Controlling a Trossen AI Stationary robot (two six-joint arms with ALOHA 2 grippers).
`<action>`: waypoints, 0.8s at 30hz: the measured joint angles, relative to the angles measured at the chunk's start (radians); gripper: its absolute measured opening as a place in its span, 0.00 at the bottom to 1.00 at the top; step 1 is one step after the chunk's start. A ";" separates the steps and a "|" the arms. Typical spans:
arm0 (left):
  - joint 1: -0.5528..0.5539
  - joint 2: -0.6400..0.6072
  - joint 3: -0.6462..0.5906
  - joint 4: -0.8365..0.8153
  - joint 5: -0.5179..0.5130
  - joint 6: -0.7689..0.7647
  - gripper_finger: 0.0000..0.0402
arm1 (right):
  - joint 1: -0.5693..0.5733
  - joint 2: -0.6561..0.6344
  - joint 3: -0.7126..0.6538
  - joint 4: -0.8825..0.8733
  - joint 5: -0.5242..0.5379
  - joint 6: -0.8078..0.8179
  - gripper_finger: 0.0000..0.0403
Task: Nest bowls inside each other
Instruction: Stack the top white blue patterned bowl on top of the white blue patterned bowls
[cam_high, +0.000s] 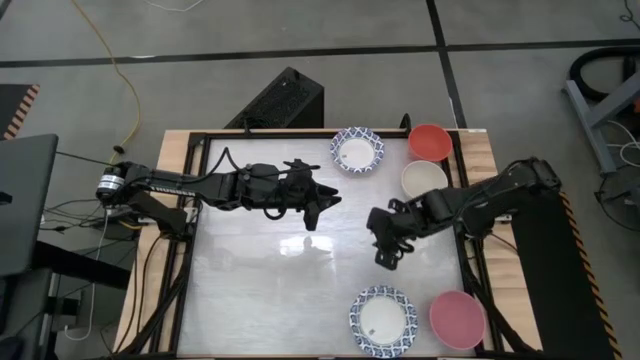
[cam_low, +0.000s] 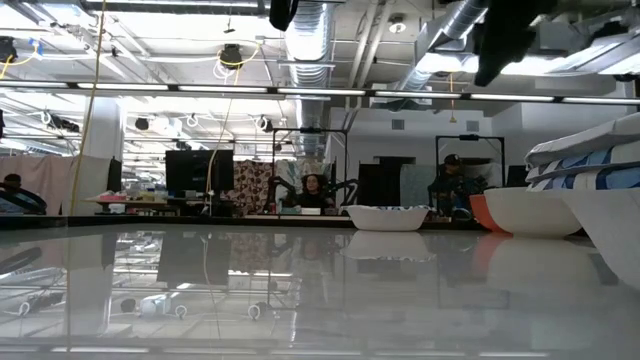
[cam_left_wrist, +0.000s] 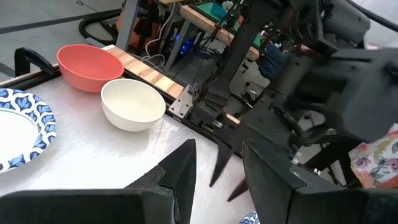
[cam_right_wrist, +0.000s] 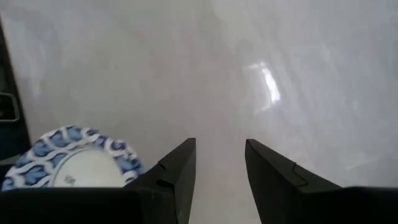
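Observation:
Five bowls stand on their bases on the white table. A blue-rimmed bowl (cam_high: 357, 150), a red bowl (cam_high: 430, 142) and a cream-white bowl (cam_high: 424, 179) are at the far right. Another blue-rimmed bowl (cam_high: 383, 320) and a pink bowl (cam_high: 457, 319) are at the near right. My left gripper (cam_high: 325, 205) hovers open above the table's middle, pointing toward the right edge, with the red bowl (cam_left_wrist: 90, 65) and cream-white bowl (cam_left_wrist: 132, 104) ahead of it. My right gripper (cam_high: 385, 258) hangs open and slanting down over bare table, a blue-rimmed bowl (cam_right_wrist: 74, 165) beside it.
A black frame (cam_high: 462, 160) runs round the table, close behind the red and cream-white bowls. The two grippers stand near each other over the middle. The table's left half (cam_high: 250, 290) holds no bowls. People sit in the room beyond (cam_low: 312, 190).

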 joint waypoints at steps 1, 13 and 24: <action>0.001 0.000 0.000 0.000 0.002 -0.006 0.30 | -0.016 0.000 0.000 0.002 0.000 -0.018 0.40; 0.124 0.000 0.000 -0.016 0.231 -0.049 0.30 | -0.226 0.000 0.001 0.071 0.051 -0.101 0.40; 0.256 0.000 0.000 -0.078 0.264 -0.082 0.30 | -0.469 0.004 0.001 0.093 0.055 -0.044 0.40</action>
